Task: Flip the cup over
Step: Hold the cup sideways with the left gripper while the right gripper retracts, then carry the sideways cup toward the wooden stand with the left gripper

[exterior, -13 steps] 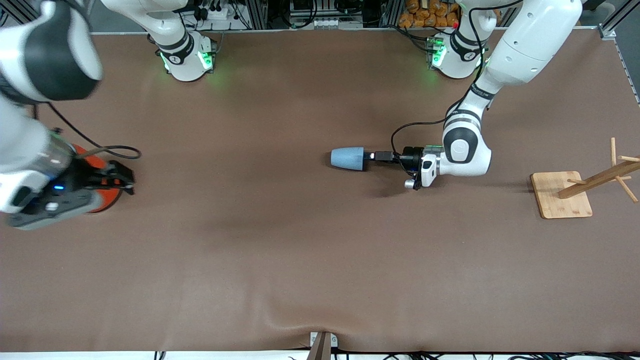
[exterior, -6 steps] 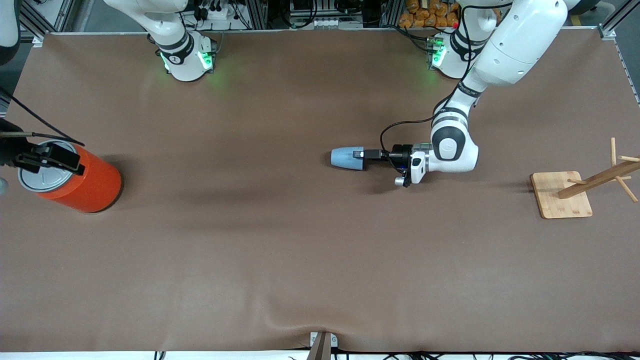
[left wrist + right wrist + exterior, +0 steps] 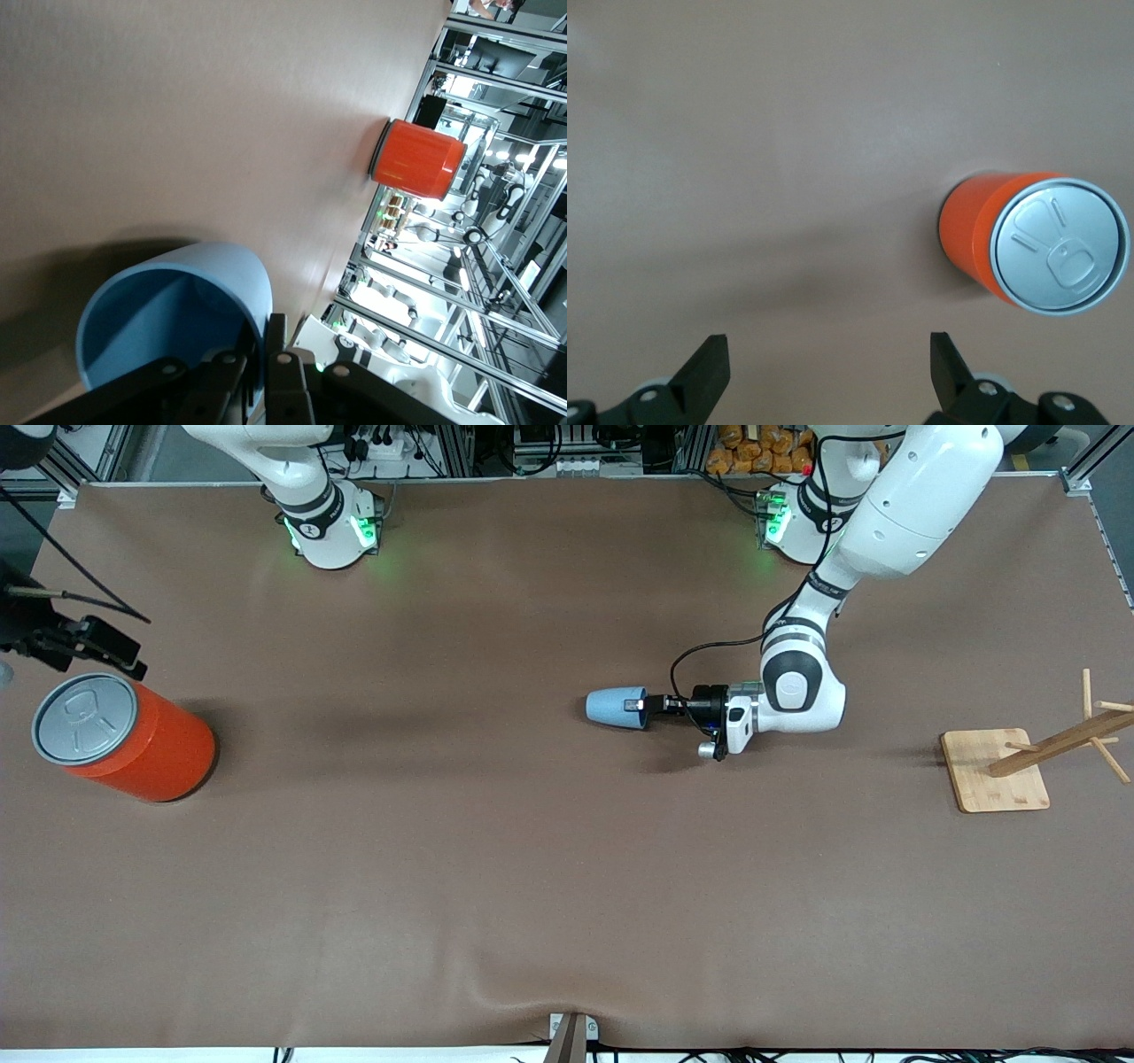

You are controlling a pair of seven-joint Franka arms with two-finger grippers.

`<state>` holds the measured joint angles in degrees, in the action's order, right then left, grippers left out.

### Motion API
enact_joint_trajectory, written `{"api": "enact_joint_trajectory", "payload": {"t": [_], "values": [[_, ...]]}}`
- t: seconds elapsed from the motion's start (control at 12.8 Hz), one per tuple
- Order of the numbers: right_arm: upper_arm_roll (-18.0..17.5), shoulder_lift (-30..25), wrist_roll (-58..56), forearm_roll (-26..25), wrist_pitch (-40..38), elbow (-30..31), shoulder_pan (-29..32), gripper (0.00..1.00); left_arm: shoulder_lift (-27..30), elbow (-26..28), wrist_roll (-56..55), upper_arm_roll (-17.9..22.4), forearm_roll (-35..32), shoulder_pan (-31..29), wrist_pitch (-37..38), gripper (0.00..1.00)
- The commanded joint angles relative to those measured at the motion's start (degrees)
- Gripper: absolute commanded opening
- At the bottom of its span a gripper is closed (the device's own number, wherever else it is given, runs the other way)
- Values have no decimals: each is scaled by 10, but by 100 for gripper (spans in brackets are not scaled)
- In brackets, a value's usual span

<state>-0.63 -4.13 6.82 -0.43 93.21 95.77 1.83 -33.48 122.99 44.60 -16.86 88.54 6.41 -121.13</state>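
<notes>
Brown mat (image 3: 532,868) | cup (image 3: 615,707) on its side mid-table, canister (image 3: 124,737) at its 9 o'clock | left gripper (image 3: 640,705) pinches rim wall | right gripper (image 3: 828,359) spread, empty, waits | risk: thin-wall pinch slips during turn

From my seat I see a brown mat (image 3: 532,850) covering the whole table, with a soft wrinkle at the edge nearest the front camera. Along the top edge runs an aluminium frame (image 3: 461,452) hung with cables and a power strip. Green light spills onto the mat there. Through the left wrist view, more metal racking (image 3: 496,292) stands under bright ceiling lighting.
</notes>
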Motion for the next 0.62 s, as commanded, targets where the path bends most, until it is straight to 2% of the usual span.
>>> {"api": "enact_joint_trajectory", "payload": {"t": [0.0, 0.16, 0.31, 0.54], "values": [[2, 9, 13, 3, 10, -13, -11, 100, 36, 2, 5, 9, -14, -1, -38, 0], [-2, 30, -2, 3, -18, -56, -12, 100, 64, -7, -49, 33, -86, -7, -50, 0], [1, 32, -31, 12, -52, -81, -17, 100, 87, -41, -154, 67, -216, -9, -50, 0], [10, 53, -50, 10, -55, -109, -15, 100, 105, -94, -268, 100, -420, -9, -50, 0]]}}
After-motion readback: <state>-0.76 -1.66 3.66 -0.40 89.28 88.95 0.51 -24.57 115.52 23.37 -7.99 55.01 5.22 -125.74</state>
